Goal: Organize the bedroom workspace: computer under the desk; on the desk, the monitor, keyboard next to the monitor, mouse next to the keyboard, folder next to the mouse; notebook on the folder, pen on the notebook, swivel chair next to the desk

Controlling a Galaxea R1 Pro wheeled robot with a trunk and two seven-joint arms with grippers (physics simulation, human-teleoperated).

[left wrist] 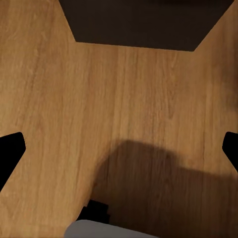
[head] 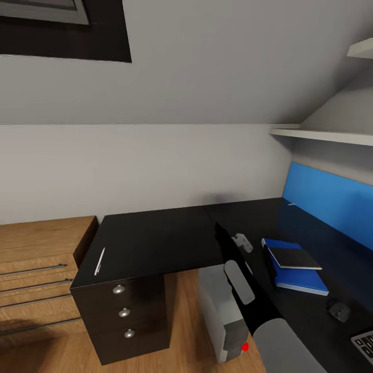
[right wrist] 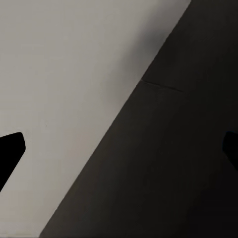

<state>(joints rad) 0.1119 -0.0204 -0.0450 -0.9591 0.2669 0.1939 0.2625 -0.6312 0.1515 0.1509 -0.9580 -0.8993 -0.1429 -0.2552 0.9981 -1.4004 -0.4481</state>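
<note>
Black desk (head: 155,238) against grey wall (head: 155,166), both jaws wide apart, empty.

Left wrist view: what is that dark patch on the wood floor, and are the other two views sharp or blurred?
Left wrist view: a soft-edged shadow on the wood floor, no glare. Head view: evenly lit, the notebook on the folder and the pen crisp. Right wrist view: featureless pale wall meeting the dark desk, with little detail to judge sharpness.

no readable text, label, brand or number is showing anywhere; the keyboard (head: 363,344), lying near the mouse (head: 339,311), is showing keys too blurred to read.
</note>
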